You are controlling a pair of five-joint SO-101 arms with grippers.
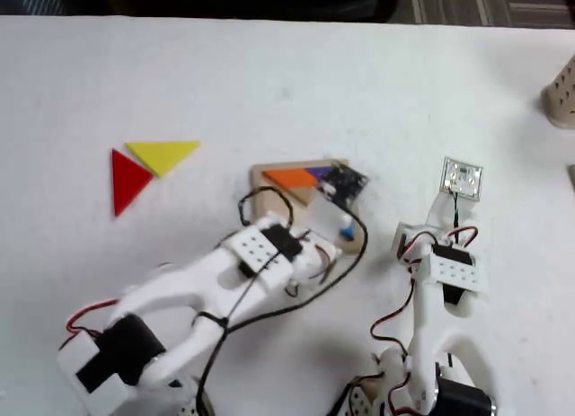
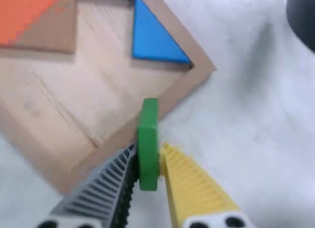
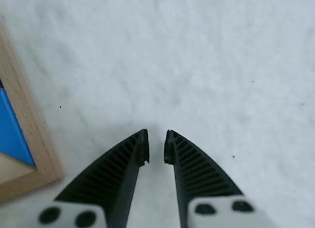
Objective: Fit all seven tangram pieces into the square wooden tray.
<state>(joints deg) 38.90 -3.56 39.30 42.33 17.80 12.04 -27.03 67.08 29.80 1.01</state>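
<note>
White table [image 1: 359,84] spread wide under the high view, and out on its left side two loose tangram pieces lie flat: a red triangle [image 1: 128,180] and a yellow triangle [image 1: 163,154], tips nearly meeting, the yellow one farther back. Well apart from them, near the middle, sits the square wooden tray [image 1: 259,178], flat on the surface. Over at the far right edge, a beige perforated object [image 1: 561,97] stands alone

Bare white table [image 1: 287,75] stretched open across the upper frame. At centre, the left arm [image 1: 225,281] covered the wooden tray's [image 1: 258,176] lower half, its gripper [image 2: 147,148] pinching a green piece [image 2: 147,119] over the rim; the right arm [image 1: 445,290] stood lower right.
</note>
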